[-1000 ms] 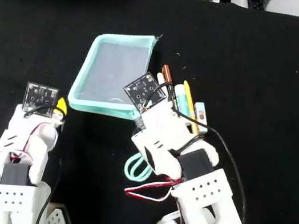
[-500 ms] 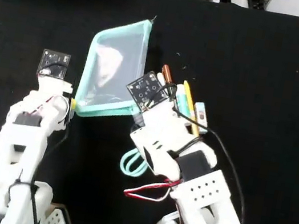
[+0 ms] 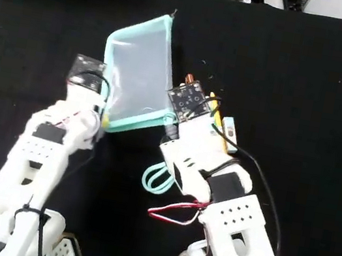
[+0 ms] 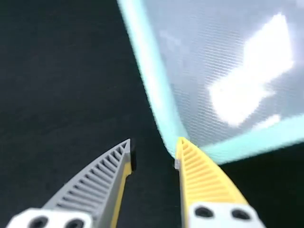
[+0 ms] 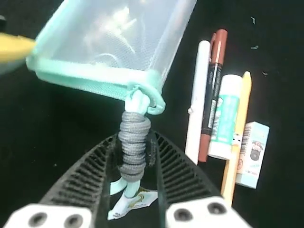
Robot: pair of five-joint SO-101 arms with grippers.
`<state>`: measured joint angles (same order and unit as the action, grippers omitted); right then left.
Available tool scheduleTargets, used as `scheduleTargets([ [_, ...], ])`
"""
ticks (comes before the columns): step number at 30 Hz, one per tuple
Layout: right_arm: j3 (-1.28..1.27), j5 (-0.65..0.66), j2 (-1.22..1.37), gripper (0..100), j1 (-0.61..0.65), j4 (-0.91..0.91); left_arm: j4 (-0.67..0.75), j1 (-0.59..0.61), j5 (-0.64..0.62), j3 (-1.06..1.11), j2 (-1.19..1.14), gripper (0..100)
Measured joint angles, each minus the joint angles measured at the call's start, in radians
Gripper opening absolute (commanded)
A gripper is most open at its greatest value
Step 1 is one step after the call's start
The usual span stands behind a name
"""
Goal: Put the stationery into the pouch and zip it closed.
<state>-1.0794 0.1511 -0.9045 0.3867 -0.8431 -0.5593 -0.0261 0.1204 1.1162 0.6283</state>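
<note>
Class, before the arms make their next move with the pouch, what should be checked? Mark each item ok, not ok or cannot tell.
1. right claw shut on the pull cord: ok.
2. left claw gripping the pouch: not ok; it is open, with its yellow finger at the pouch's corner.
3. Pouch mouth open: cannot tell.
4. Stationery inside: not ok; white pen, brown pen, glue stick, pencil and small box lie on the table.

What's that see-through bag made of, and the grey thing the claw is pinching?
The pouch looks like fine translucent mesh, likely nylon: a woven grid shows, with mint fabric edging. The grey pull seems wound cord, matte and ribbed.
</note>
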Motion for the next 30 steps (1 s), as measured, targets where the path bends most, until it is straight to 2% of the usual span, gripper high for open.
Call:
scheduleTargets([
  [7, 0.000, -0.003, -0.074, 1.3, 0.009, 0.000, 0.121, -0.072, 0.000, 0.078, -0.063, 17],
  [11, -0.055, 0.002, -0.213, 1.3, 0.089, 0.031, 0.163, -0.101, 0.000, 0.089, -0.089, 17],
  [18, -0.114, 0.152, -0.402, 1.3, 0.210, 0.115, 0.170, -0.114, 0.000, 0.097, -0.094, 17],
  [23, -0.176, 0.161, -0.416, 1.3, 0.224, 0.127, 0.170, -0.081, -0.003, 0.097, -0.094, 17],
  [27, -0.212, 0.161, -0.416, 1.3, 0.269, 0.130, 0.170, 0.018, -0.110, 0.078, -0.094, 17],
  [30, -0.212, 0.161, -0.416, 1.3, 0.331, 0.130, 0.170, 0.043, -0.180, 0.074, -0.094, 17],
])
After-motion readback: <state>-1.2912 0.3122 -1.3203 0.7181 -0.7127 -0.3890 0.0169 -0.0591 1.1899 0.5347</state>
